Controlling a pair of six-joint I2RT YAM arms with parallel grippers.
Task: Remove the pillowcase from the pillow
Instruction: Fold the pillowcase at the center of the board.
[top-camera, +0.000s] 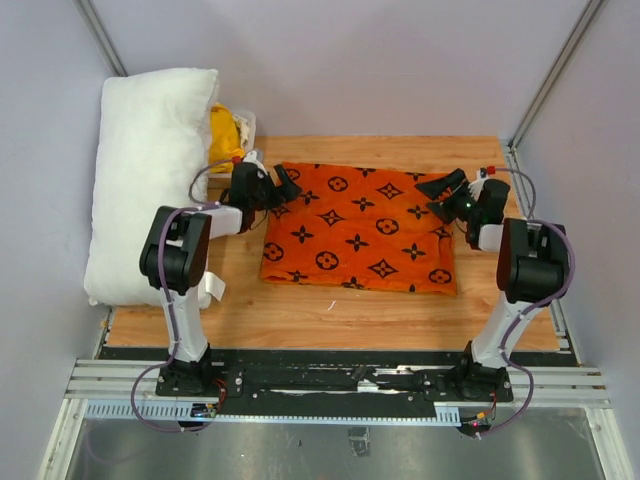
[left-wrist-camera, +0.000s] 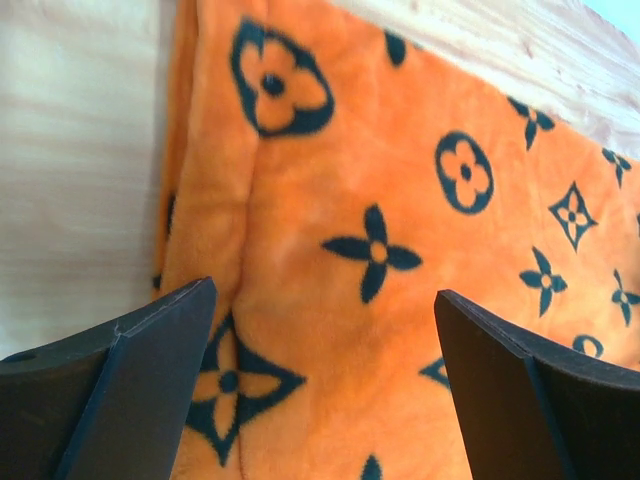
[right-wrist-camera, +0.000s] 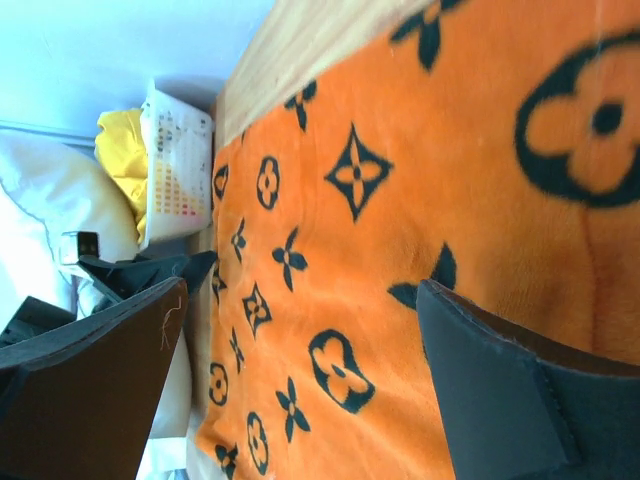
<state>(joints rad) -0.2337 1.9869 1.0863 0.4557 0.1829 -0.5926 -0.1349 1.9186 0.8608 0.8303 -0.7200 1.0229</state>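
Pillowcase (top-camera: 358, 230) lies spread flat, print up, in the middle of the frame on the wooden counter (top-camera: 330, 320), with nothing lying on it. Its left edge shows a raised fold in the left wrist view. Pillow (top-camera: 150, 180), bare and white, lies along the left wall at the upper left, well apart from the case; the left arm (top-camera: 178, 250) crosses in front of its lower right side. Just beside the pillow's upper right end, a yellow cloth (top-camera: 224, 130) sits in a pale tub (top-camera: 246, 124) at the counter's far left corner.

Left jaws stand wide over the case's upper left corner and hold nothing. Right jaws, equally wide and also holding nothing, hang over its upper right corner. Whether the left pair touches the fabric cannot be told; the right pair does not.
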